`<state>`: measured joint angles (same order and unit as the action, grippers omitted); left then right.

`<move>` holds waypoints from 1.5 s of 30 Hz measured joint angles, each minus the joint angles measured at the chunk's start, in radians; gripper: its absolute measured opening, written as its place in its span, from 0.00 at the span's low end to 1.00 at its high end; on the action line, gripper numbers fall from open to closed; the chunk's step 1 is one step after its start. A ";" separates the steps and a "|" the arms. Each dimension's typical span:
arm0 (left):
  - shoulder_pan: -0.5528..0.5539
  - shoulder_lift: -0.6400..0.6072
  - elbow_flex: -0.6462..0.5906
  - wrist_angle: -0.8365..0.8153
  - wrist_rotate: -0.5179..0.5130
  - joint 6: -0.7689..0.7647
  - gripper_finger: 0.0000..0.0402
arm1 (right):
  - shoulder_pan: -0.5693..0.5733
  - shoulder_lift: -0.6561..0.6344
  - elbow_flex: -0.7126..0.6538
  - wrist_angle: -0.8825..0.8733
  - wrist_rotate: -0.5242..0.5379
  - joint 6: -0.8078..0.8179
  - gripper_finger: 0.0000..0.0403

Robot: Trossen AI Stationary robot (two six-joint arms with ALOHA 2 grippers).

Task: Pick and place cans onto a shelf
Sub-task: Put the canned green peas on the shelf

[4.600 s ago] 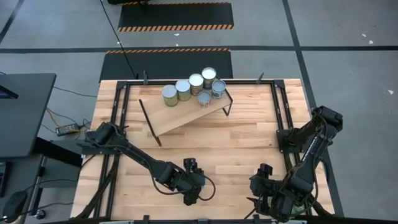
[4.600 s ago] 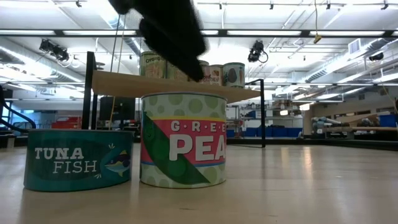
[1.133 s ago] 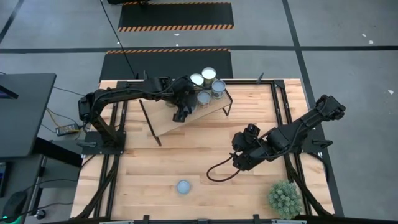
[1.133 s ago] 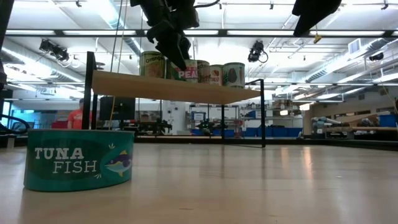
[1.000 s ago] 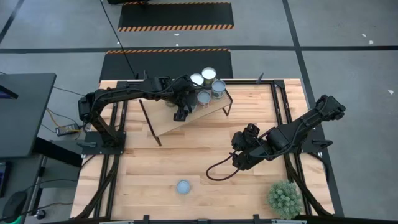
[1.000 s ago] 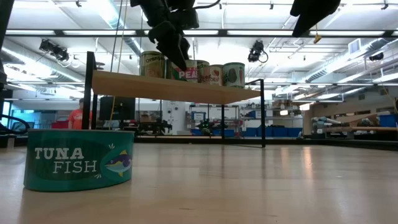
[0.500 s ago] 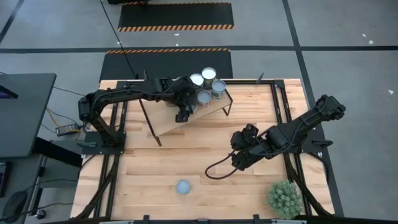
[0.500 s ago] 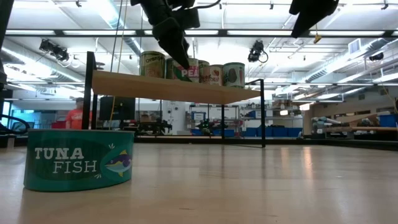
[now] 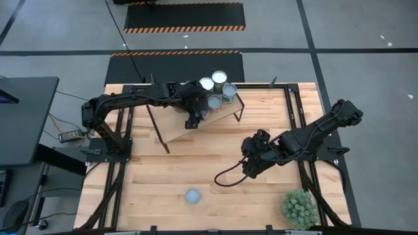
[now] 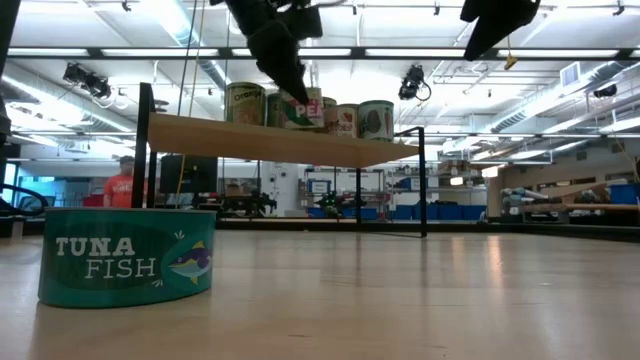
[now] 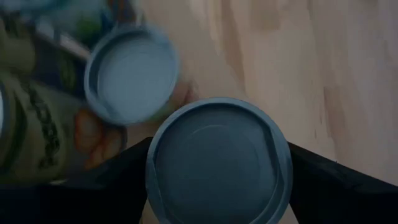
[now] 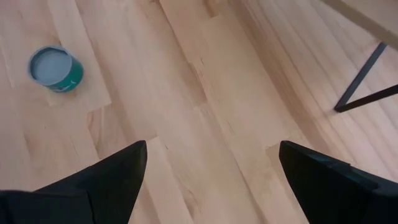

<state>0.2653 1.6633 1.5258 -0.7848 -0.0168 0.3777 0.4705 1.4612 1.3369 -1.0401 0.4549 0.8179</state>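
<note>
Cans here look like rigid metal cylinders, smooth-sided and probably a bit slick, so squeezing across the round wall seems the sane grab. Left end effector (image 9: 192, 121) sits over the shelf (image 9: 171, 128) with its fingers clamped around a pea can (image 11: 219, 163), right beside the cans (image 9: 218, 83) already parked there. Right end effector (image 9: 247, 171) hangs over mid surface (image 9: 157, 183), fingers apart and empty. One squat tuna can (image 9: 192, 196) waits near the front edge; it's low, so grip close to the surface.
</note>
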 joint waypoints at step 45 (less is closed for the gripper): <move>-0.027 0.003 0.002 -0.056 -0.114 0.033 0.79 | -0.478 0.031 -0.386 1.317 -0.202 -0.703 0.70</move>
<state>0.2382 1.6661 1.5276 -0.8409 -0.1303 0.4105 -0.0077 1.4918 0.9504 0.2768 0.2525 0.1150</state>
